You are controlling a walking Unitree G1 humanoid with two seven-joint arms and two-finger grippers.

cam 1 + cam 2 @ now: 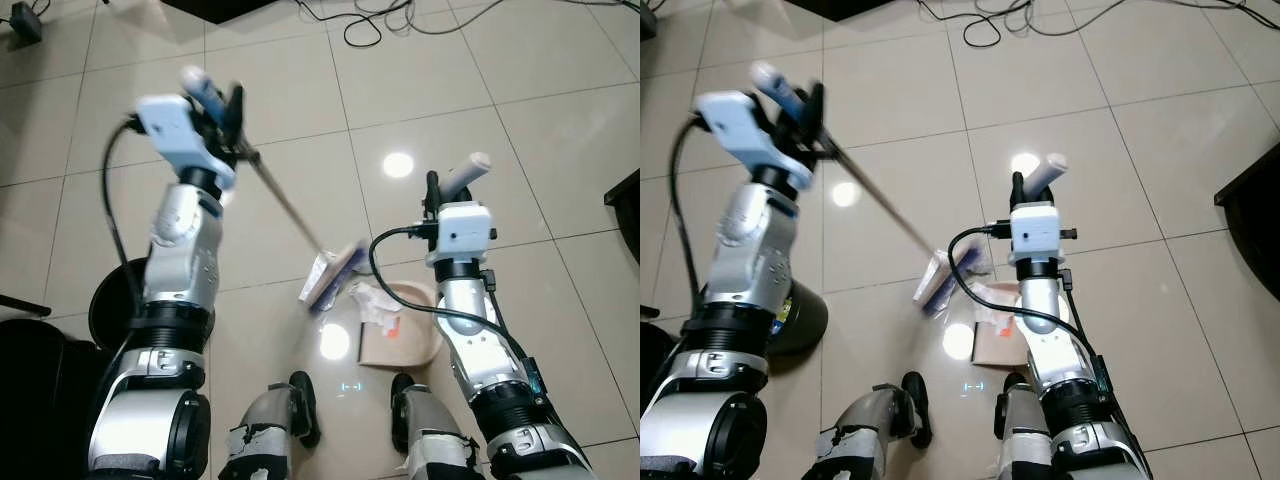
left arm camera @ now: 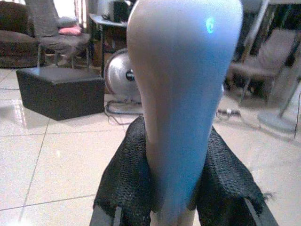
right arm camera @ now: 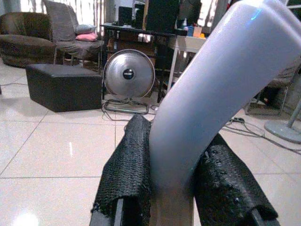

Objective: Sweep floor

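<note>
Left gripper (image 1: pixel 222 105) clamps the broom handle (image 2: pixel 181 108); broom head (image 1: pixel 330 272) is just short of the dustpan (image 1: pixel 408 335) rim. Right gripper (image 1: pixel 445 190) clamps the dustpan handle (image 3: pixel 211 99). Open tile floor (image 1: pixel 560 150) beyond the dustpan.

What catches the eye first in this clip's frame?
The left hand, raised high, grips a broom whose head meets the tiles by crumpled paper. The right hand holds the handle of a beige dustpan just behind that paper, between the robot's feet and the brush.
</note>
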